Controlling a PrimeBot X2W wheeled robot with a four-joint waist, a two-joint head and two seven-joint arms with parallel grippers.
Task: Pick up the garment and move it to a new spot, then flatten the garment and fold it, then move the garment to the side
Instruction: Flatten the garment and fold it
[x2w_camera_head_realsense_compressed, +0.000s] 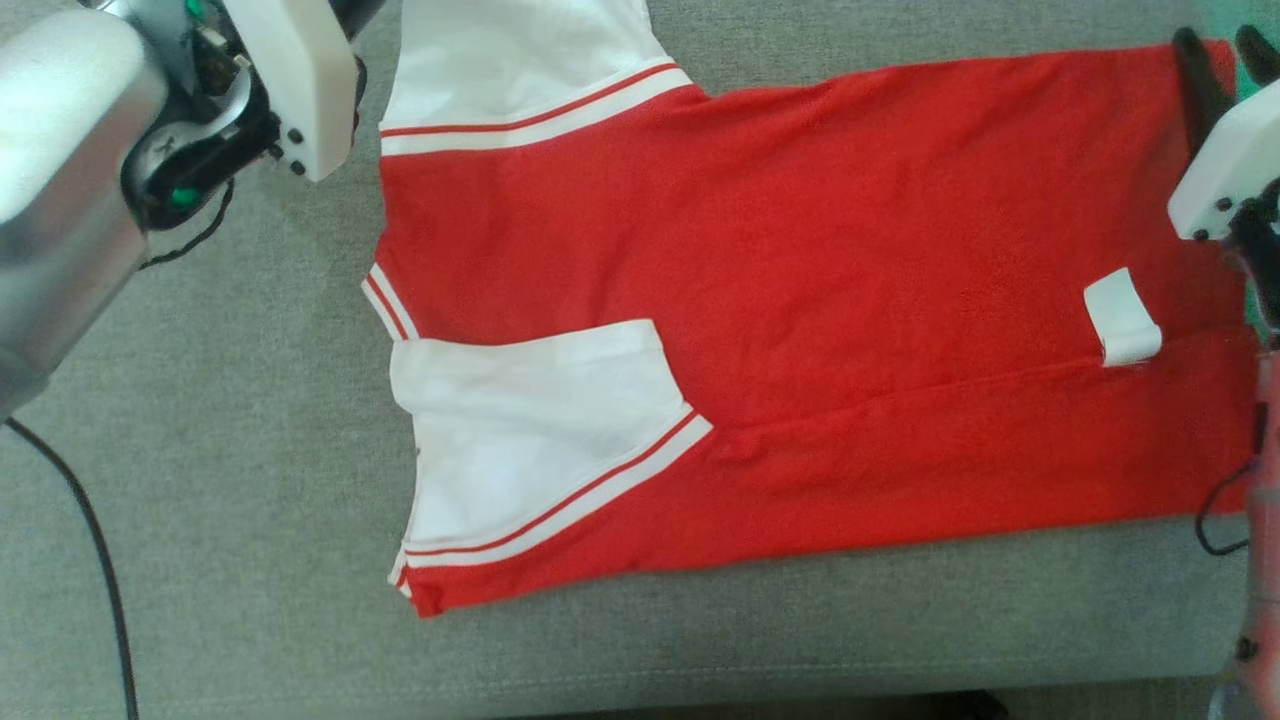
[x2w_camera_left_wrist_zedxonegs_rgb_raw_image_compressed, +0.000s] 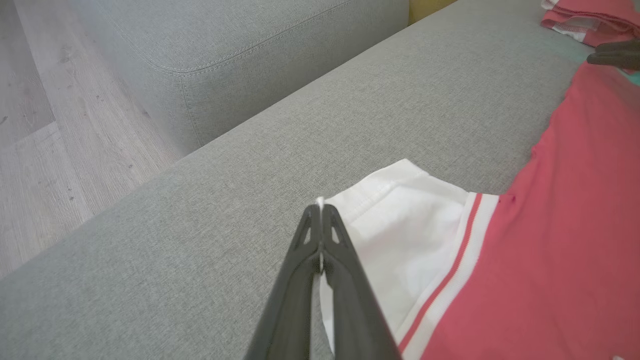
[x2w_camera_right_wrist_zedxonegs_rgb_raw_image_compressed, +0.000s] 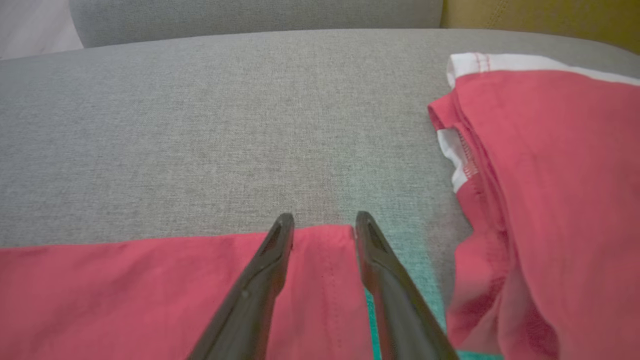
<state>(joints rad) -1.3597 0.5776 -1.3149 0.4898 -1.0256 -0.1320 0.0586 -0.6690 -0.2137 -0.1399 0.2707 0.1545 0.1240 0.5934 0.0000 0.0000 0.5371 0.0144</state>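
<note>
Red shirt (x2w_camera_head_realsense_compressed: 800, 300) lies flat on a grey sofa (x2w_camera_head_realsense_compressed: 250, 500) by pale wood floor (x2w_camera_left_wrist_zedxonegs_rgb_raw_image_compressed: 50, 150); left gripper (x2w_camera_left_wrist_zedxonegs_rgb_raw_image_compressed: 320, 209) jaws seemingly pinch its white sleeve (x2w_camera_left_wrist_zedxonegs_rgb_raw_image_compressed: 400, 225), right gripper (x2w_camera_right_wrist_zedxonegs_rgb_raw_image_compressed: 324, 217) jaws stand apart over the hem (x2w_camera_right_wrist_zedxonegs_rgb_raw_image_compressed: 150, 245)

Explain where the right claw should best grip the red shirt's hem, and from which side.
Grip the red shirt at its hem corner, a flat free edge on the grey cushion. Come from over the shirt toward that edge; the right claw straddles it there, jaws apart.
</note>
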